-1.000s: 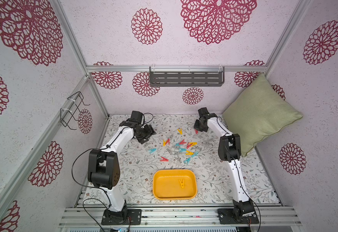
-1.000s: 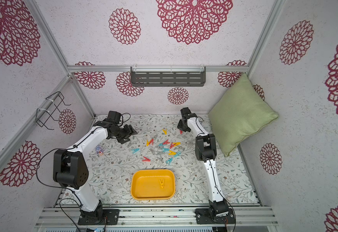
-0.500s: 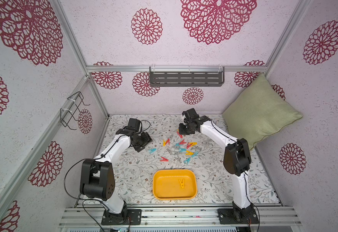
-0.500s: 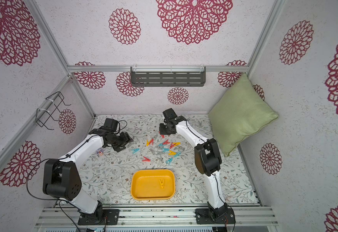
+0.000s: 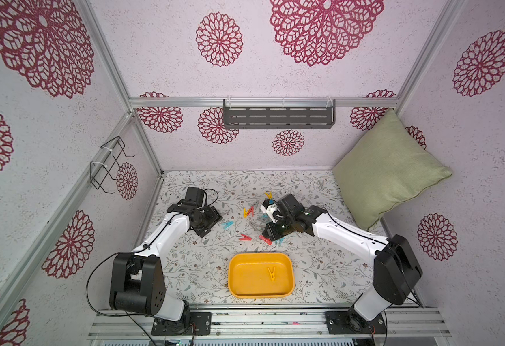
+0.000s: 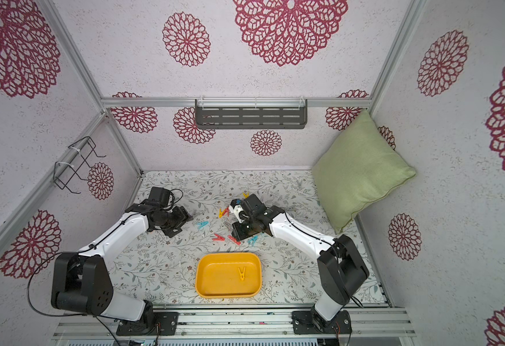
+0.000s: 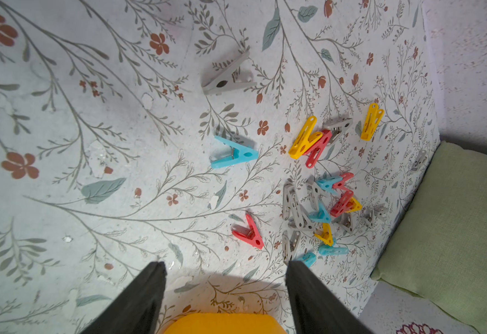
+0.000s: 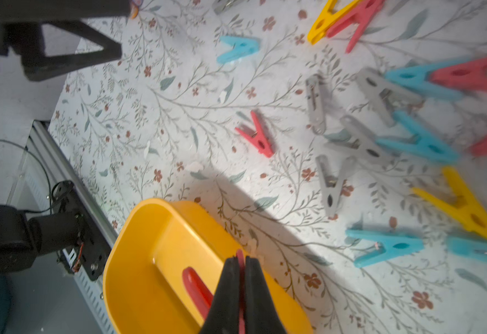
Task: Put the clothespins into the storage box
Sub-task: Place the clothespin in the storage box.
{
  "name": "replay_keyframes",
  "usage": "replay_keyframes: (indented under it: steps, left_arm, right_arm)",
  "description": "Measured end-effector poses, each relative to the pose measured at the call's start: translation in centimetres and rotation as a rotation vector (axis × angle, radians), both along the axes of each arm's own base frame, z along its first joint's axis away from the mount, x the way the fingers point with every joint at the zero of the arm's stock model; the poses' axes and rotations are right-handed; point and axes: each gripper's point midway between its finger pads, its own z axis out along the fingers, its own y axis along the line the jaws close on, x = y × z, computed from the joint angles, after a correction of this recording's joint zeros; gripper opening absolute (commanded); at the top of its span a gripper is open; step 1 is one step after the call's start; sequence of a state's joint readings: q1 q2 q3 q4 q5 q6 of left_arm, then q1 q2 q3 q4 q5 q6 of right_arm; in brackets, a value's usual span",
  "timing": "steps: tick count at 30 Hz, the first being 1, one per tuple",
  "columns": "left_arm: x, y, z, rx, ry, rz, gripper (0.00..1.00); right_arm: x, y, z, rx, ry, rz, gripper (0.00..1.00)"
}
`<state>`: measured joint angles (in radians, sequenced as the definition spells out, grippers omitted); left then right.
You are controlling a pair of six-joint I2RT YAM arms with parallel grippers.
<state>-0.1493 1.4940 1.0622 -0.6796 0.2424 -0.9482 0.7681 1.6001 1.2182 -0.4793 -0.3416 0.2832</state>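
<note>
The left arm (image 5: 167, 232), white shells on black joints, rises from its base at the front rail, folds at a bulky black elbow block, then stretches away from the rail and inward. Its left gripper (image 7: 225, 264), a black parallel pair of fingers, points downward with the jaws spread wide and nothing between them. The right arm (image 5: 342, 233), of the same build, reaches inward from the opposite side. Its right gripper (image 8: 241, 259) tilts downward, fingers pressed together on a thin red plastic clothespin (image 8: 197, 286) that juts out beside them.
</note>
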Motion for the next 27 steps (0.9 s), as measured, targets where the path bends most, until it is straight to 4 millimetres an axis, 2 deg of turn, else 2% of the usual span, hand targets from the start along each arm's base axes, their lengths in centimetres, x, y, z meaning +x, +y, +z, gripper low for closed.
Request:
replay_keyframes:
  steps: [6,11,14,20,25,27]
  left_arm:
    - [-0.6,-0.3,-0.6,-0.024,0.003,0.023,0.73]
    - [-0.6,-1.1,-0.3,-0.041,-0.018,0.020,0.73]
    - [-0.6,-1.4,-0.2,-0.046,-0.023,0.019,0.73]
    - [-0.3,-1.0,0.6,-0.013,-0.033,0.010,0.73]
    - [1.4,-0.4,2.7,0.045,-0.073,-0.023,0.72]
    - [2.1,-0.1,3.1,0.075,-0.076,-0.041,0.71]
  right_arm:
    - [-4.7,1.0,-0.9,-0.016,0.009,0.107,0.03]
    - [-7.1,1.3,-2.5,-0.064,0.018,0.168,0.08]
    - [-7.3,1.3,-3.1,-0.085,0.014,0.178,0.16]
    - [-6.7,1.0,-3.7,-0.120,-0.014,0.177,0.38]
    - [-5.8,1.3,-2.7,-0.123,-0.053,0.164,0.43]
    - [-4.7,1.6,-1.7,-0.119,-0.091,0.140,0.51]
